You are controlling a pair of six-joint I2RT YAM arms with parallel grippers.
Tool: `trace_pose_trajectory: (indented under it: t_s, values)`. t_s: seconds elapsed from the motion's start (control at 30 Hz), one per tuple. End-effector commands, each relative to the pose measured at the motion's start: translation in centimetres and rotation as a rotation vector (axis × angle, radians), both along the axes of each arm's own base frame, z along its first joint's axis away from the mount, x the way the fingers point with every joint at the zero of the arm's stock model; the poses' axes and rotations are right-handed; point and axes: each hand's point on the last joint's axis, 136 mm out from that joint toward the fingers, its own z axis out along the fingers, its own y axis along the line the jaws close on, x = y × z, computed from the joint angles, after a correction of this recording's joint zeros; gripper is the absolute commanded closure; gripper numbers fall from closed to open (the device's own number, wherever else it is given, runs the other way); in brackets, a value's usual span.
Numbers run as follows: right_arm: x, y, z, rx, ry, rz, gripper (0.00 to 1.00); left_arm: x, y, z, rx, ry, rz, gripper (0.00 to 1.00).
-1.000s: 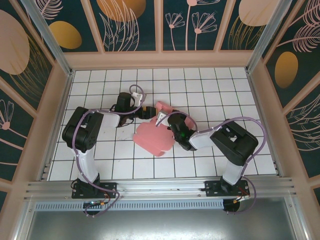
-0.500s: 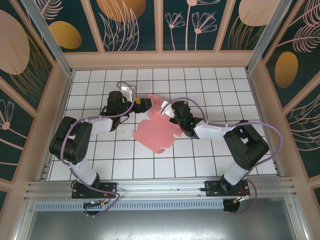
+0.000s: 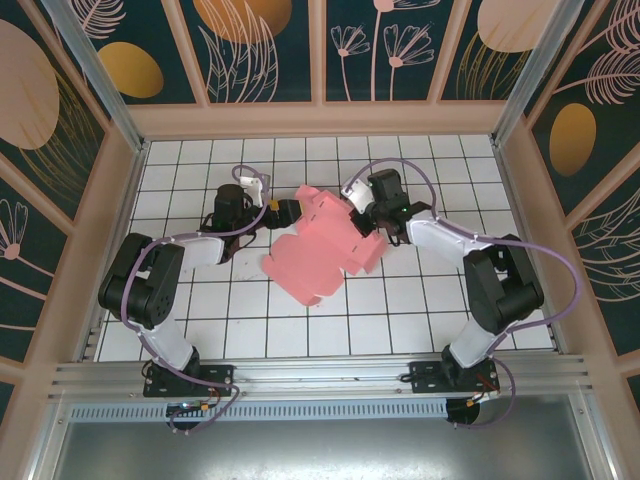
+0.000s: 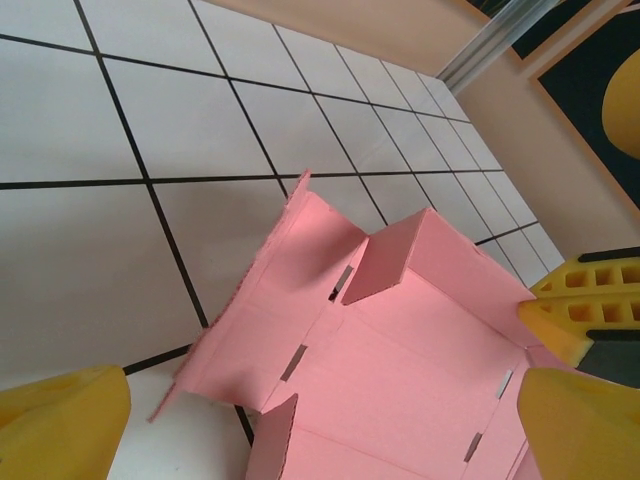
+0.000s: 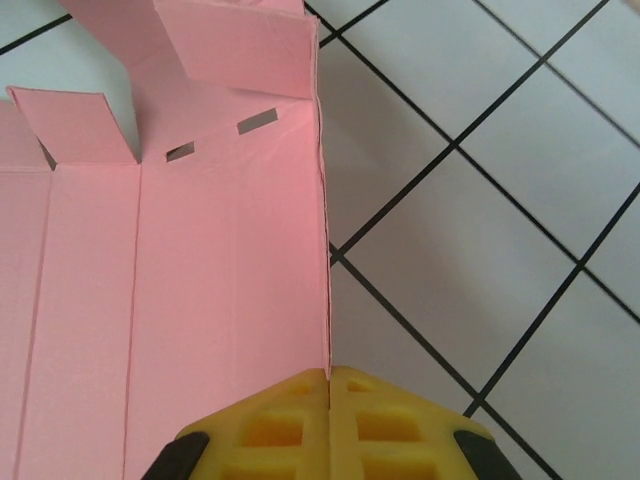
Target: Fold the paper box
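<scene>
- Yellow pads of my right gripper (image 5: 328, 385) sit pressed together, and the right-hand edge of the paper box (image 5: 200, 300) runs straight into the seam between them — clamped on the card.
- From that wrist camera the salmon-pink sheet spreads away to the left of the pinch, creased into long panels. Two small slots (image 5: 258, 122) are cut near its far end, and beyond them a flap (image 5: 240, 45) is tilted up.
- My left gripper (image 3: 285, 208) has its fingers (image 4: 60, 420) wide apart, one at each lower corner of its wrist view, with the pink card lying in the gap. I can't tell whether either finger touches it.
- In that same view a short flap (image 4: 400, 255) stands up off the sheet, and the panel nearest the camera is raised at an angle above the tiles.
- From above, the card lies mid-bench between the two grippers — the left one at its far-left end, the right one at its far-right edge.
- The bench (image 3: 200, 300) is white tile with dark grout lines.
- Around it run a peach frame (image 3: 320, 118) and dark teal wall panels (image 3: 265, 50) with flower patterns.
</scene>
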Motion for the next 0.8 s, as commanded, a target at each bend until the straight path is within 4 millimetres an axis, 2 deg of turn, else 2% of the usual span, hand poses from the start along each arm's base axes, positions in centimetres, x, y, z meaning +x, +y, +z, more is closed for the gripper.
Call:
trace_pose_trajectory:
  t_s: [0.0,0.17,0.27,0.5,0.63,0.77]
  values:
    - [-0.4,0.1,-1.4,0.011,0.101,0.004,0.99,0.0,0.2,0.0,0.027,-0.013,-0.003,0.01]
    - [-0.1,-0.3,-3.1,0.026,0.219,0.023,0.99,-0.2,0.3,-0.4,0.041,-0.005,-0.007,0.01]
    - [0.8,-0.6,-3.4,0.015,0.25,0.018,0.96,-0.2,0.4,-0.5,0.043,0.001,-0.008,0.01]
    - [2.7,-1.6,-3.3,-0.002,0.252,0.012,0.79,-0.2,0.3,-0.4,0.044,0.002,-0.014,0.01]
    - [3.3,-2.6,-4.0,-0.017,0.257,0.007,0.74,-0.2,0.2,-0.4,0.038,0.003,-0.016,0.01]
    - [3.7,-3.3,-3.9,-0.008,0.26,0.01,0.59,-0.3,0.2,-0.4,0.038,0.005,-0.019,0.01]
